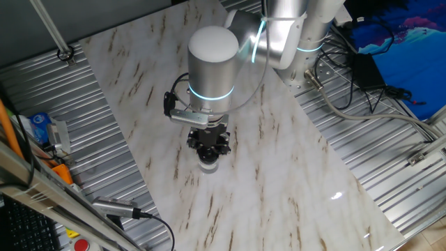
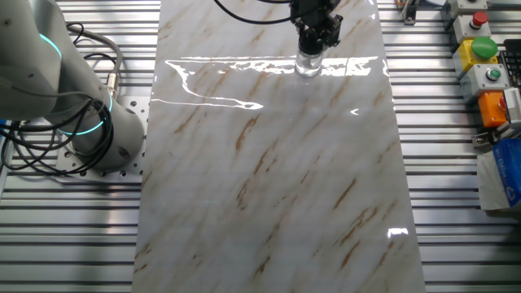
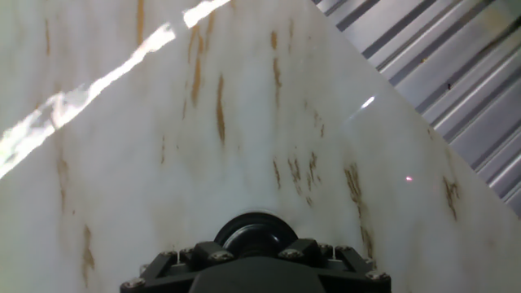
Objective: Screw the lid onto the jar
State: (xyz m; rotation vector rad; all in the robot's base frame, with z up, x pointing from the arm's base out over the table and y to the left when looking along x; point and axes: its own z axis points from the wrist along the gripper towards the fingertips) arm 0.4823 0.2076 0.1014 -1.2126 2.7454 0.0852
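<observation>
Jar [image 2: 308,63] upright on marble table [image 2: 269,179], fingers [image 2: 317,34] directly above, spread unclear.

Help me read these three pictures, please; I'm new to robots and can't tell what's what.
The silver machine is a robot arm standing at a marble table. Two pictures come from fixed cameras on different sides of the table. The third comes from a camera on the arm's hand, looking down along its fingers. The black gripper sits right over a small clear jar on the table. A round black lid shows just beyond the fingers. Whether the fingers are clamped on it cannot be told.
</observation>
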